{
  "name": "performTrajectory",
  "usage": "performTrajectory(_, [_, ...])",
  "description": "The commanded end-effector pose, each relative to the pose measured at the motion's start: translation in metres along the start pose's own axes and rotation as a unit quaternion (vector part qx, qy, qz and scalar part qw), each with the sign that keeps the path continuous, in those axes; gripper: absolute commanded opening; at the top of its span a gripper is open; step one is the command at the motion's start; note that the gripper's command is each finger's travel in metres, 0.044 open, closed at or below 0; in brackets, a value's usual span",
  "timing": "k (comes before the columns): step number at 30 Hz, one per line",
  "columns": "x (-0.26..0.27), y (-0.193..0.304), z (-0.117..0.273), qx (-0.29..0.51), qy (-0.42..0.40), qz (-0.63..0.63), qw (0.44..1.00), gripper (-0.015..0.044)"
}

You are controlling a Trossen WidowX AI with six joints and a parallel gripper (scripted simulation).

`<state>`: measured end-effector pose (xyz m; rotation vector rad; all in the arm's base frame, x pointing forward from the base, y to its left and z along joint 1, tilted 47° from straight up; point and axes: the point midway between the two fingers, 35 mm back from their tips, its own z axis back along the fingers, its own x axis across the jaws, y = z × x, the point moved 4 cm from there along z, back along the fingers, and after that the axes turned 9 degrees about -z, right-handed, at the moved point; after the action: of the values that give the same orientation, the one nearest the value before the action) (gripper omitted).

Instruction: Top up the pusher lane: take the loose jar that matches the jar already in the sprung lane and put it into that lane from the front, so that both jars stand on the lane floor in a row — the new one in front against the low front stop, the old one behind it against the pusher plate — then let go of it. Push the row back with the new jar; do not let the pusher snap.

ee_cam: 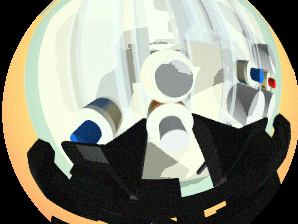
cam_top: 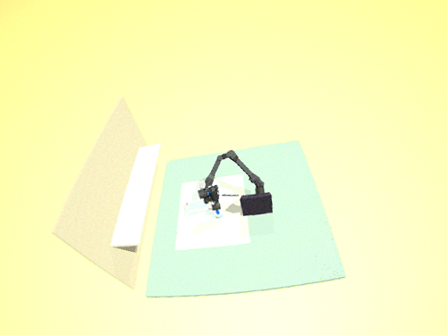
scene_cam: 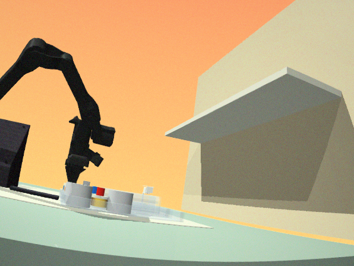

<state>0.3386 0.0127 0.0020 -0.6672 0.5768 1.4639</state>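
Observation:
My gripper (ee_cam: 168, 119) (scene_cam: 72, 181) is shut on a white-rimmed jar with a grey top (ee_cam: 171, 126). A matching grey-topped jar (ee_cam: 173, 80) stands right behind it in the clear-walled lane, its rim close to or touching the held jar's. An orange-brown band shows between them. The two jars line up along the lane. In the exterior view a grey cylinder hides the held jar, and the arm covers it in the top view. The front stop, the pusher plate and whether the held jar's base rests on the lane floor cannot be made out.
A blue-topped jar (ee_cam: 86, 132) (cam_top: 218, 213) stands beside the lane. On the other side are grey cylinders (scene_cam: 78, 194) (scene_cam: 120, 202) and a red-topped jar (scene_cam: 100, 191) (ee_cam: 271, 82). A black rod (scene_cam: 34, 192) (cam_top: 230, 195) lies near the arm base. A white shelf (scene_cam: 252, 101) (cam_top: 139, 194) juts from the wall panel.

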Motion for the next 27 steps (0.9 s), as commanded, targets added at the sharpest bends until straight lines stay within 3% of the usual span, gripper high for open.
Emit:
performTrajectory(1, [-0.0024,-0.0007,-0.0012,-0.003,0.005,-0.004,1.000,0.0000])
performTrajectory(27, [-0.0030,0.0036,-0.0013,-0.003,0.005,-0.004,1.000,0.0000])
